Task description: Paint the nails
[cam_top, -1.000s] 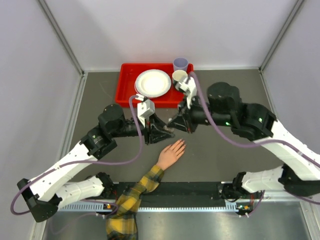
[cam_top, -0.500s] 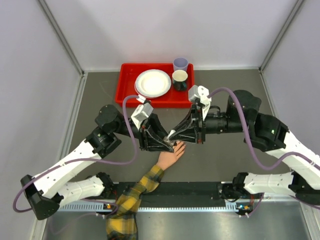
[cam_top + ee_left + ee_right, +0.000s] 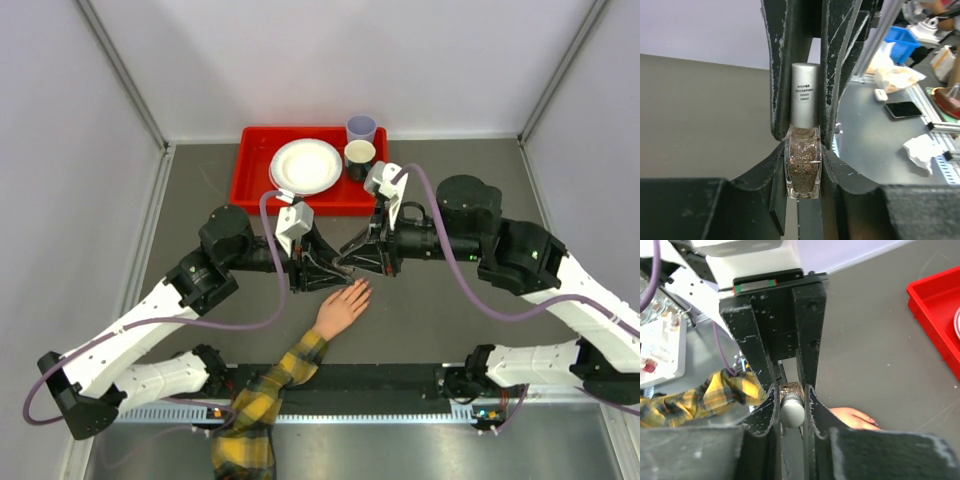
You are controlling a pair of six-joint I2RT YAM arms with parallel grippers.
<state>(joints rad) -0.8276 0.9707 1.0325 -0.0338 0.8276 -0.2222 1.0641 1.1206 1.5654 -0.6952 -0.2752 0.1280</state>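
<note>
Left gripper [image 3: 803, 175] clamped tight on glitter polish bottle [image 3: 802, 160]. Right gripper [image 3: 791, 397] pinched onto its silver cap [image 3: 805, 95], near mannequin hand [image 3: 342, 308].

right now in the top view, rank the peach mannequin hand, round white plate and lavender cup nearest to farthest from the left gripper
1. Pale peach mannequin hand, just nearside of the left gripper.
2. Round white plate, in the red tray beyond.
3. Lavender cup, at the tray's far right.
</note>
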